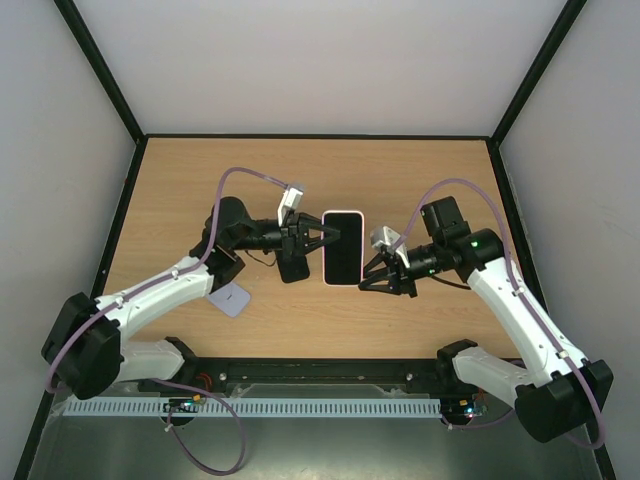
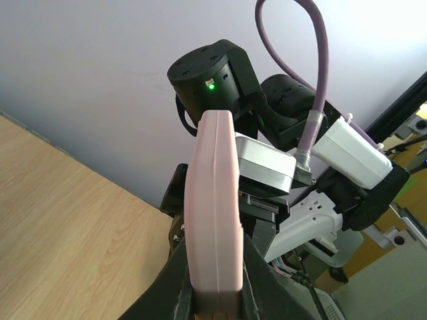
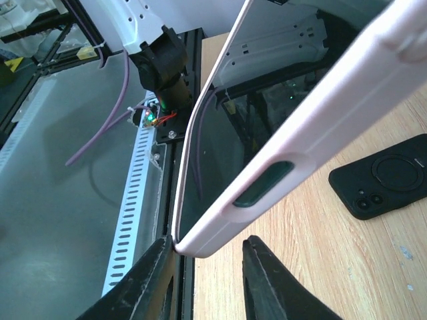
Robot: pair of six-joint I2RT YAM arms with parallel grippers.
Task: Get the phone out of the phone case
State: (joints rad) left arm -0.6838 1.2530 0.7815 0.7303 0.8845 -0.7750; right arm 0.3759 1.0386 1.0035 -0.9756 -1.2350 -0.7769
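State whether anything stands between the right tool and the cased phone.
Nothing visible does. The phone has a corner between the open fingers of the right tool; the left tool clamps its other side. A black case lies apart on the table.

Overhead, I'm looking down on the table [image 1: 200,180]; both wrist cameras crowd the pink case [image 2: 213,207] from opposite sides.

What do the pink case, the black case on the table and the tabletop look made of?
Pink case: likely soft silicone or rubbery plastic, matte; rounded edges, no glare, moulded button recess.
Black case: matte plastic or silicone, hard to say which; dull surface, raised ring.
Tabletop: probably wood-grain laminate; even streaks, smooth low sheen.
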